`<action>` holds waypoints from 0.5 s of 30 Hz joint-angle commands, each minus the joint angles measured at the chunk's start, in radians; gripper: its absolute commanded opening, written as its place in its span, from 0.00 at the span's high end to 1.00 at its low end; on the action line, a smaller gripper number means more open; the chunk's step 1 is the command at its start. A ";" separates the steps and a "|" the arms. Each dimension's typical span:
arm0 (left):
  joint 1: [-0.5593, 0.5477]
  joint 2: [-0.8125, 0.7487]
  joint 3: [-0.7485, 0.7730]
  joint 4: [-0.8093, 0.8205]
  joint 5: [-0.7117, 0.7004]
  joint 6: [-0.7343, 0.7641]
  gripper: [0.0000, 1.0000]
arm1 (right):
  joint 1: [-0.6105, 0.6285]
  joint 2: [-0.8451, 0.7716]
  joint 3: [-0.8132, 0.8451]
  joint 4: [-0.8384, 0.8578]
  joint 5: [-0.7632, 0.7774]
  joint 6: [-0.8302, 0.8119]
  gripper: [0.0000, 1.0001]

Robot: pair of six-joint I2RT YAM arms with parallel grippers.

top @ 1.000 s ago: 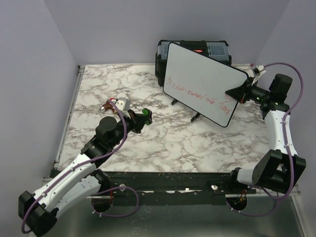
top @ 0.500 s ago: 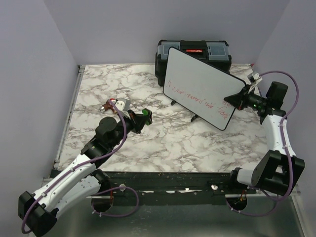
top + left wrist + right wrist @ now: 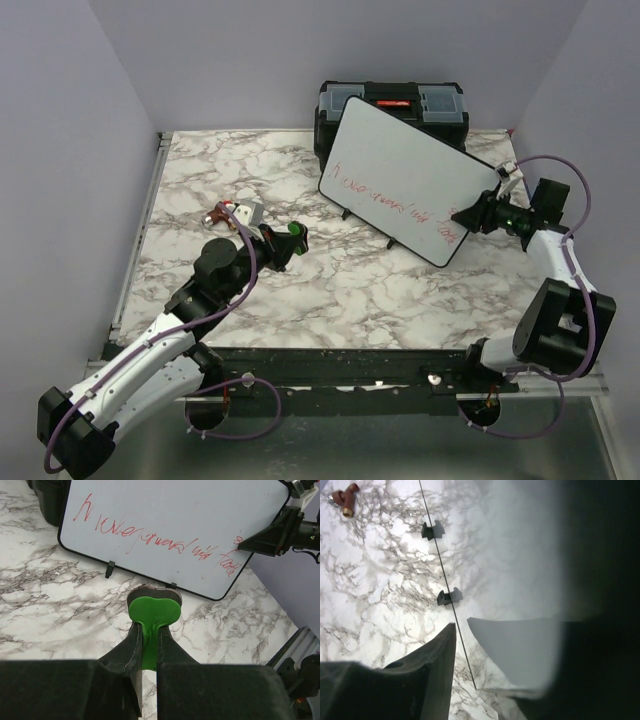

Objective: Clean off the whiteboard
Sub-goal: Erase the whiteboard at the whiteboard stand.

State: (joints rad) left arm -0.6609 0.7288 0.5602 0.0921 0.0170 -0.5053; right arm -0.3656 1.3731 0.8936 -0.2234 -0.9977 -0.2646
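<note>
The whiteboard, with red writing, stands tilted at the far right of the table, in front of a toolbox. The right gripper clamps its right edge, one finger on each face. Well to the board's left, the left gripper pinches a green eraser.

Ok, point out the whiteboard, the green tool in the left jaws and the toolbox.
whiteboard (image 3: 410,160), top view, bare white face above the writing
green tool (image 3: 154,611), left wrist view, its green top
toolbox (image 3: 392,90), top view, its black lid
</note>
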 commanded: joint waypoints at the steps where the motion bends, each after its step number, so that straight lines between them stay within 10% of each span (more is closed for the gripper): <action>1: 0.005 -0.020 -0.018 0.029 0.024 -0.009 1.00 | -0.010 0.021 0.020 -0.004 -0.062 -0.004 0.57; 15: 0.006 0.001 -0.008 0.040 0.032 -0.010 1.00 | -0.012 0.041 0.061 0.312 -0.176 0.347 0.55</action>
State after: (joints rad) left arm -0.6609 0.7277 0.5522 0.1059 0.0200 -0.5072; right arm -0.3763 1.3880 0.9173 -0.0456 -1.0870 -0.0486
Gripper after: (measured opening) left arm 0.060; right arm 0.496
